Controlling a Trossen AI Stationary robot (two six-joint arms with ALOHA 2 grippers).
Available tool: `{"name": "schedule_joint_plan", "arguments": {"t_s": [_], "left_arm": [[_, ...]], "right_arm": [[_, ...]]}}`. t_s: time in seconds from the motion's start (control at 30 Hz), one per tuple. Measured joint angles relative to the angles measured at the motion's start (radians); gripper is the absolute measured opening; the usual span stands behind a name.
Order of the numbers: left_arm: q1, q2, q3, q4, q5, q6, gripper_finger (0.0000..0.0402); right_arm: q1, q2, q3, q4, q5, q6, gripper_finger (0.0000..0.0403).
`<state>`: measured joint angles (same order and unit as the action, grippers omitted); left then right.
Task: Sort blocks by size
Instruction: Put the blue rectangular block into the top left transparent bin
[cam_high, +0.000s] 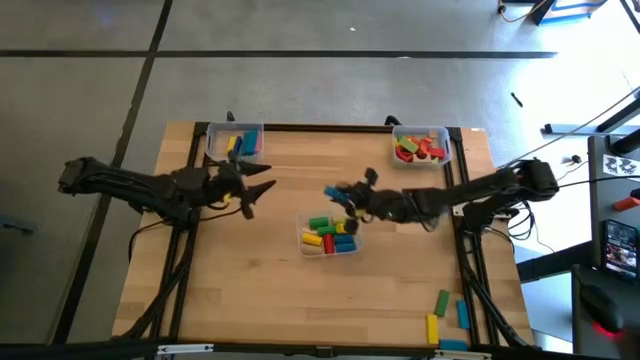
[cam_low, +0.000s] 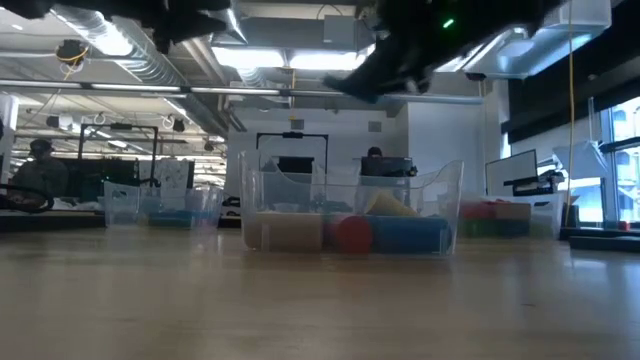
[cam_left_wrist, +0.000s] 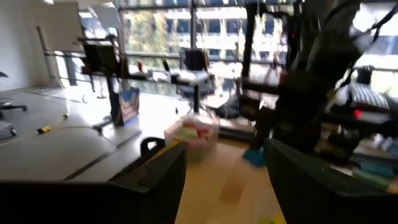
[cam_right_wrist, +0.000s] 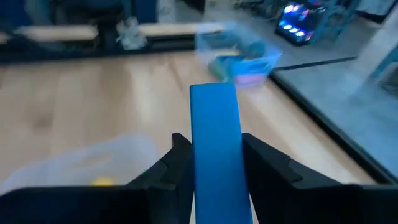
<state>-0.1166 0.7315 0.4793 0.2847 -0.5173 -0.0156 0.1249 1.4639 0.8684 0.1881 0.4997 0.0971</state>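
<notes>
My right gripper (cam_high: 338, 196) is shut on a long blue block (cam_right_wrist: 214, 134) and hangs above the table, just beyond the far rim of the middle clear bin (cam_high: 330, 236). That bin holds several blocks in green, yellow, red and blue. My left gripper (cam_high: 262, 190) is open with nothing between its fingers (cam_left_wrist: 155, 180); it floats left of the middle bin and points toward the right arm. Two more bins stand at the far edge, one with blue and yellow blocks (cam_high: 236, 141) and one with red, green and orange blocks (cam_high: 421, 146). My right gripper pinches the blue block's two long sides (cam_right_wrist: 211, 171) between its two fingers. The fingers come from the table's right, slanting a little downward, and lie along the bar. The bar's free end (cam_right_wrist: 213, 93) sticks out past the fingertips, lifted clear of table and bins.
Several loose blocks, green, yellow and blue, lie near the table's front right corner (cam_high: 441, 300). Bare wood lies between the bins and across the near left of the table. In the low view the middle bin (cam_low: 350, 215) stands in front, both arms high above it.
</notes>
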Motion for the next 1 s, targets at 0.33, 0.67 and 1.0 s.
{"name": "schedule_joint_plan", "arguments": {"t_s": [0.33,0.67,1.0], "left_arm": [[0.0,-0.126,0.0,0.014,-0.05,0.063,0.021],[0.0,-0.116,0.0,0.01,-0.049,0.058,0.021],[0.0,-0.116,0.0,0.01,-0.048,0.057,0.021]], "right_arm": [[-0.212,0.31,0.211,0.177,-0.16,-0.066,0.0122],[-0.315,0.679,0.657,0.177,-0.278,-0.076,0.0122],[-0.357,1.016,1.12,0.202,-0.284,-0.131,0.0122]]}}
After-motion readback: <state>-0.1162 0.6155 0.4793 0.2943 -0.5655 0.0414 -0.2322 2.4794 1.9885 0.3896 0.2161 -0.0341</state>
